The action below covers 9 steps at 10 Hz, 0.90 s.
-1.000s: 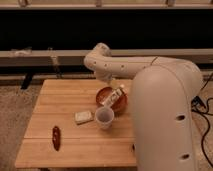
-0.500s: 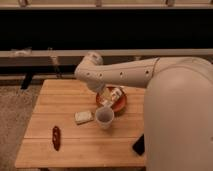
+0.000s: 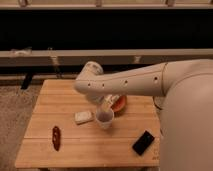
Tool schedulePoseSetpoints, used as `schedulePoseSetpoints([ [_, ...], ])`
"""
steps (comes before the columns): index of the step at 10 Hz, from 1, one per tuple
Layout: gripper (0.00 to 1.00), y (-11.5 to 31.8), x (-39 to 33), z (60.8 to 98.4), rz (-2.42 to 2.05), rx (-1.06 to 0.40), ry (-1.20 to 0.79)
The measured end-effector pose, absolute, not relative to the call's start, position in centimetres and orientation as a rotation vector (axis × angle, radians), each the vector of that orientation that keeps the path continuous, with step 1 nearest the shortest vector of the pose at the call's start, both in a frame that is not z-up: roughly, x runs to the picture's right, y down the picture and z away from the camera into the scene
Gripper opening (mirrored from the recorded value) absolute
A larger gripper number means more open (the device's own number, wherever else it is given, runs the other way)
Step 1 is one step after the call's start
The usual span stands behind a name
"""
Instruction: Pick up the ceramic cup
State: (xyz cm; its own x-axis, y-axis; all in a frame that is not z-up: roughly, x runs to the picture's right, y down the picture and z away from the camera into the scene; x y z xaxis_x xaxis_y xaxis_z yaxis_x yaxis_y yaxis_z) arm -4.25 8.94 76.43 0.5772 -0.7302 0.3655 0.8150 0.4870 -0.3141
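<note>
Count on wooden worktop (image 3: 75, 150): 1 ceramic cup (image 3: 104, 119), 1 reddish-brown bowl (image 3: 120, 105), 1 flat pale block (image 3: 83, 117), 1 small dark-red oblong item (image 3: 56, 137), 1 flat black slab (image 3: 144, 142). Plus 1 arm (image 3: 130, 82) w/ 1 gripper (image 3: 107, 103).

Cup: upright, round rim facing up, roughly mid-worktop. Block sits just beside it on the left, bowl just behind it to the right. Red item is well apart near front-left, black slab well apart near front-right, lying at an angle.

Arm comes in from the robot body (image 3: 187, 130) on the right, runs left over the back of the worktop, bends at a rounded joint, then drops toward the cup. Gripper hangs just above and behind the cup rim, between cup and bowl.

Hard to make out:
- Gripper is pale against pale cup and bowl edge, outlines merge. It's spread, not clamped on anything, but can't tell whether it touches the cup.
- Bowl's left part is covered by gripper; only the right rim and part of the inside show. Contents unclear.
- Red item: shape only, can't ID.
- Black slab: thin rectangle, no detail.

Cut off / hidden:
- Robot body fills the right side, runs out of frame right and bottom, covers the worktop's right edge.
- Worktop legs not seen; front edge sits near the bottom of frame.
- Cup base on far side hidden by its own wall.
</note>
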Motion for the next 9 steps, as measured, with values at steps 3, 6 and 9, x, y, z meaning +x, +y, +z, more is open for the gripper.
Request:
schedulePoseSetpoints([
  [3,0.8,11.2,-4.6,78.7,-0.94,-0.514,-0.248],
  [6,0.76,12.3,-4.4,80.5,-0.926,-0.547,-0.271],
  [9,0.47,12.9,-3.8,81.2,-0.924,-0.604,-0.257],
])
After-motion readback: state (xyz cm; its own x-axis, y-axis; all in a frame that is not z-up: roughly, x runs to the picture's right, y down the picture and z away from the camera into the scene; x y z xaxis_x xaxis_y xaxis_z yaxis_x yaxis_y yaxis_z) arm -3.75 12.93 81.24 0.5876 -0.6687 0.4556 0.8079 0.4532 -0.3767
